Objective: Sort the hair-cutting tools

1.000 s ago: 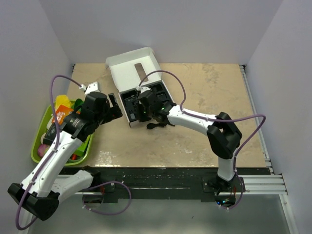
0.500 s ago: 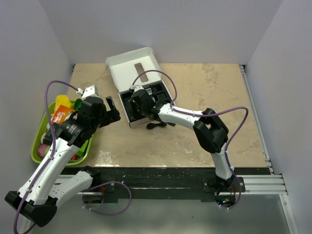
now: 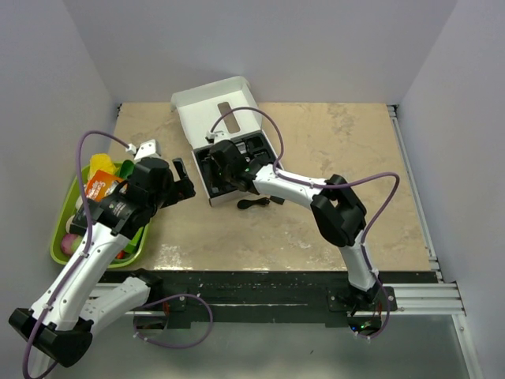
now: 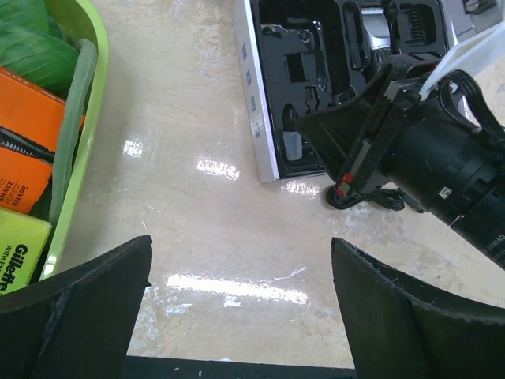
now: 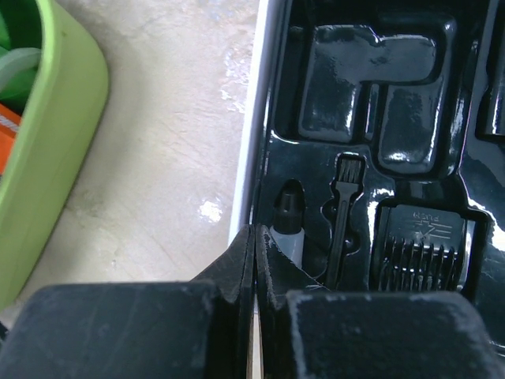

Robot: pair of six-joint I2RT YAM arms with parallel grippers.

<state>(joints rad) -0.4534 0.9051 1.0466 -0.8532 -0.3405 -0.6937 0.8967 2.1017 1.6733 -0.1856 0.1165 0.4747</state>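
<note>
The white box [image 3: 211,110] lies open mid-table, and its black insert [image 5: 367,79] holds a small bottle with a black cap [image 5: 288,215], a thin brush [image 5: 342,213] and a ribbed comb attachment [image 5: 422,254]. My right gripper [image 5: 254,246] is shut with nothing between its fingers, its tips over the insert's left edge beside the bottle; in the top view it [image 3: 218,168] hangs over the box. The thin black cord [image 3: 254,204] lies coiled on the table just in front of the box. My left gripper [image 4: 241,294] is open above bare table, left of the box.
A green tray [image 3: 60,234] with colourful packets and fruit stands at the table's left edge, under the left arm. Its rim [image 4: 77,126] shows in the left wrist view next to an orange packet [image 4: 24,142]. The box lid stands raised at the back.
My right gripper has moved left and a little farther back over the insert, staying shut. The left arm has stayed nearly in place, still open.
</note>
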